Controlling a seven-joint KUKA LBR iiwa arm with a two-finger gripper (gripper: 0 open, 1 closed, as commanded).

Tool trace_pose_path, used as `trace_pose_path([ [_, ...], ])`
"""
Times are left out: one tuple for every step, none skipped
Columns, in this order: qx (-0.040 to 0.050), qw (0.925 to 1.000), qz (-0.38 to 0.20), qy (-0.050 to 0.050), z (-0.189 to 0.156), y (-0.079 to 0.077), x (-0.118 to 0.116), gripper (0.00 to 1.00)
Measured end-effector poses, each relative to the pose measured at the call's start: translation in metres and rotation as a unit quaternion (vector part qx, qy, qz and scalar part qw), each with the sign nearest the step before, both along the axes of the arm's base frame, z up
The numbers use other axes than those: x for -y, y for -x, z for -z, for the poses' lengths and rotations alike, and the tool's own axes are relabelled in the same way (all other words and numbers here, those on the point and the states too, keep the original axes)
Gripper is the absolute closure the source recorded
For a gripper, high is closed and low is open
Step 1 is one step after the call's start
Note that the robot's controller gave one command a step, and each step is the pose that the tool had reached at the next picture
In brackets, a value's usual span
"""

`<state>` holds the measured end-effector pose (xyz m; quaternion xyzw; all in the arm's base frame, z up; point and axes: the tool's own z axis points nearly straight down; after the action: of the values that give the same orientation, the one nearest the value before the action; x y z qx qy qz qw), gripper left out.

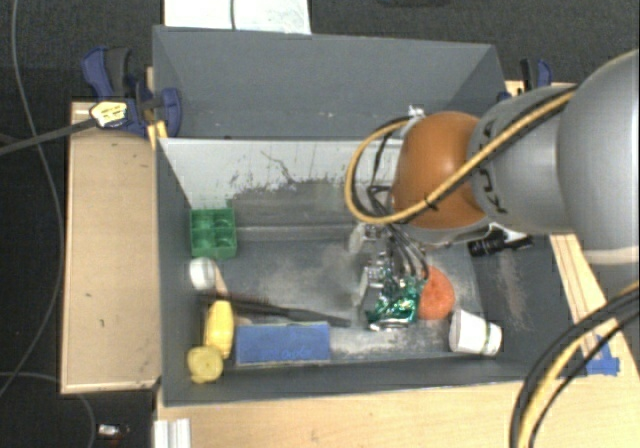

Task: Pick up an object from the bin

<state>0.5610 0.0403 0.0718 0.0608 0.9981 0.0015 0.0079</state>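
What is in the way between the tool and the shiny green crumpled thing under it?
Nothing visible. The tool sits directly over the green crumpled thing on the right side of the bin. An orange ball lies close beside it, not between.

The widest free room in the bin [320, 86] is the bare floor in the middle, between the green block [214, 233] at the left and the gripper [385, 286] at the right. The back slope is bare too. Along the front wall a blue block [282, 343] lies, with a thin dark stick [290, 311] just behind it. The front left corner is closed by a silver cap [203, 273], a yellow piece [219, 326] and a yellow disc [205, 364]. At the right, a green wrapper [392, 309], an orange ball [437, 296] and a white cup [473, 334] lie close together. The arm [590, 166] and its orange cover [435, 171] hang over this right part and block the way from above.
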Motion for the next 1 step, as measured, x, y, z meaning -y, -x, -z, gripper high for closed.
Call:
trace_pose_path([
  [-0.0045, 0.9997, -0.024, -0.001, 0.0014, 0.0237, 0.0387, 0.0],
])
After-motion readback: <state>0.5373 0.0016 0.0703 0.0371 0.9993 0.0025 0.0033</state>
